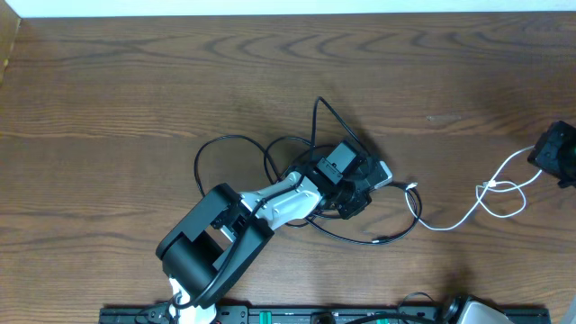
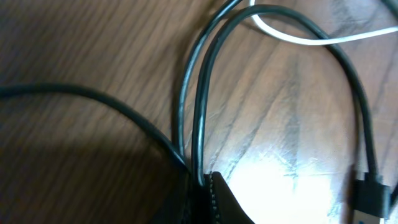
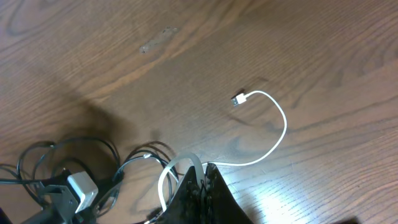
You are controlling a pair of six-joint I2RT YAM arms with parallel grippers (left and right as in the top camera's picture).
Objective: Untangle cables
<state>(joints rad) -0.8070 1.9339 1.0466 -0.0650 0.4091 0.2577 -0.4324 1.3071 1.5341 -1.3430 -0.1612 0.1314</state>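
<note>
- wondering what the left fingers (image 2: 211, 196) are holding right now.
- they are clenching on two strands of the black cable (image 2: 199, 93), low in the tangle at the middle of the bench (image 1: 108, 90). the right fingers (image 3: 202, 186) are clamping the white cable (image 3: 283, 134) out at the right edge.
- how is this stuff going to behave?
- i am judging it light, limp and a bit slick. it is likely going to slide and drag its loops along rather than lift stiffly. taking it near a plug (image 3: 238, 98) or on a single bare run is looking safer than pinching a doubled strand.
- anything getting in the way?
- black loops are lying around the left fingers on both sides. the white cable is crossing the black cable near there, so pulling the two apart is risking a tighter snarl.
</note>
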